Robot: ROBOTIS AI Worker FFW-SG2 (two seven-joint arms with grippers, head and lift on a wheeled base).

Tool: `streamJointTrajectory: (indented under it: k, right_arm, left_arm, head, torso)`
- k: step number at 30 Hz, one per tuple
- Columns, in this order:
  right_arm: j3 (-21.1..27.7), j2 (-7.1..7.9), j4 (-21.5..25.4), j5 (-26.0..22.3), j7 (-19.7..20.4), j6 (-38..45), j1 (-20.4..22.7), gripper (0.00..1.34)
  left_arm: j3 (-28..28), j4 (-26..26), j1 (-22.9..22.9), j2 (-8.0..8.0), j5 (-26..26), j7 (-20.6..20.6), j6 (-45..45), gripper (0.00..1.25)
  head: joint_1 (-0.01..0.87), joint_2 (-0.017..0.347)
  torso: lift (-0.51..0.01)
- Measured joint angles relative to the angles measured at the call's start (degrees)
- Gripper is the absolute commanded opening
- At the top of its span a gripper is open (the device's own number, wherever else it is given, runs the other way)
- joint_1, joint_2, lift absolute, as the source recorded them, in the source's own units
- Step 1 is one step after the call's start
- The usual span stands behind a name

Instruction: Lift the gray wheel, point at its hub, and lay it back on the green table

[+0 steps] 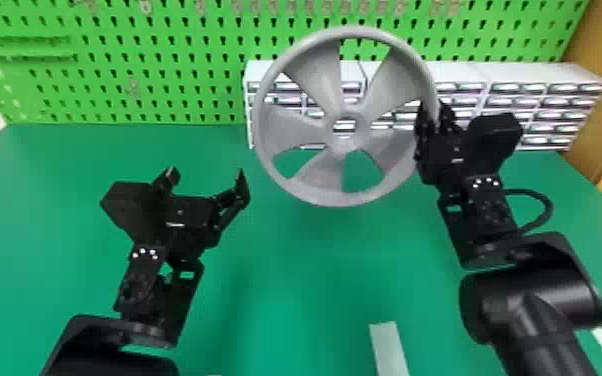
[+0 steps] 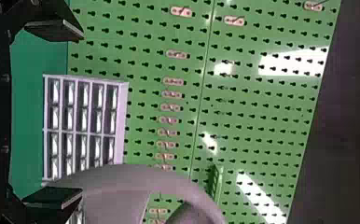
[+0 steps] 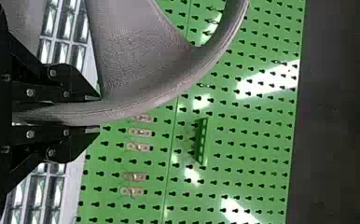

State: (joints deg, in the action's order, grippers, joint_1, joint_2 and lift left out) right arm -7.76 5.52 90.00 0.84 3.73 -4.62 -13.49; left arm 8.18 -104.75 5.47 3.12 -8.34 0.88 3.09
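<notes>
- Starting close, with the right arm's thick black casing (image 1: 535,300) at lower right, over the green counter (image 1: 290,280).
- Up to the right claw (image 1: 435,107) now, and clamped firmly on the rim of the gray wheel (image 1: 341,145), at its right side.
- Holding that wheel clear of the counter, upright, face and spokes toward the head camera.
- Looking right through the open hub (image 1: 352,111) in the middle, onto white drawer units (image 1: 520,75) behind.
- Across to the left claw (image 1: 205,175): fingers wide apart, nothing between them, raised over the counter to the left of the wheel and lower than the hub.
- Near the rim there, but with a gap showing in the head view.
- In the right wrist view, seeing the rim pinched between both black fingers (image 3: 78,91).
- Down low, catching a white strip (image 1: 389,350) on the counter.
- Beyond it all, taking in a green pegboard (image 1: 175,90) dotted with small metal hooks (image 1: 145,7).
</notes>
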Motion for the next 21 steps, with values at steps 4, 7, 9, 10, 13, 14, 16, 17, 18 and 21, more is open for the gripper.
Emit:
streamJointTrajectory:
  k: [4, 7, 9, 10, 13, 14, 16, 17, 18, 21]
  right_arm:
    - [-0.29, -0.12, -1.1, 0.52, 0.47, -0.58, -1.33, 0.12]
    - [-0.35, -0.13, -1.78, 1.02, 0.8, -0.9, -2.13, 0.12]
    - [-0.25, -0.13, -2.15, 1.31, 0.99, -1.11, -2.48, 0.12]
    - [-0.11, -0.14, -2.4, 1.47, 1.13, -1.24, -2.68, 0.12]
    - [0.31, -0.15, -2.97, 1.83, 1.42, -1.5, -3.07, 0.12]
    - [0.42, -0.15, -3.14, 1.93, 1.5, -1.56, -3.2, 0.12]
    - [0.65, -0.15, -3.47, 2.16, 1.64, -1.65, -3.49, 0.12]
    - [0.73, -0.15, -3.59, 2.26, 1.68, -1.67, -3.61, 0.12]
    - [0.85, -0.13, -3.74, 2.41, 1.71, -1.69, -3.75, 0.12]
    - [1.05, -0.07, -4.01, 2.78, 1.87, -1.7, -3.97, 0.12]
  left_arm:
    - [1.44, -1.23, 0.85, 0.65, -0.68, 0.0, -0.02, 1.14]
    - [2.38, -2.87, 1.46, 1.46, -0.15, 0.0, -0.09, 1.14]
    - [2.83, -3.99, 1.79, 2.0, 0.19, 0.01, -0.35, 1.14]
    - [3.09, -4.74, 2.02, 2.37, 0.31, 0.13, -0.6, 1.14]
    - [3.53, -6.7, 2.71, 3.25, 0.37, 0.97, -1.6, 1.14]
    - [3.58, -7.29, 2.97, 3.53, 0.33, 1.43, -1.98, 1.14]
    - [3.6, -8.58, 3.61, 4.15, -0.14, 2.94, -2.9, 1.14]
    - [3.54, -9.06, 3.88, 4.39, -0.45, 3.76, -3.26, 1.14]
    - [3.39, -9.65, 4.23, 4.67, -0.87, 4.92, -3.75, 1.14]
    - [2.75, -10.88, 4.94, 5.06, -1.7, 7.4, -5.0, 1.13]
  head:
    - [0.692, 0.048]
    - [0.692, 0.048]
    - [0.692, 0.048]
    - [0.692, 0.048]
    - [0.692, 0.048]
    - [0.692, 0.048]
    - [0.692, 0.048]
    - [0.692, 0.048]
    - [0.692, 0.048]
    - [0.692, 0.048]
  torso:
    - [-0.093]
    - [-0.093]
    - [-0.093]
    - [-0.093]
    - [-0.093]
    - [-0.093]
    - [-0.093]
    - [-0.093]
    - [-0.093]
    - [-0.093]
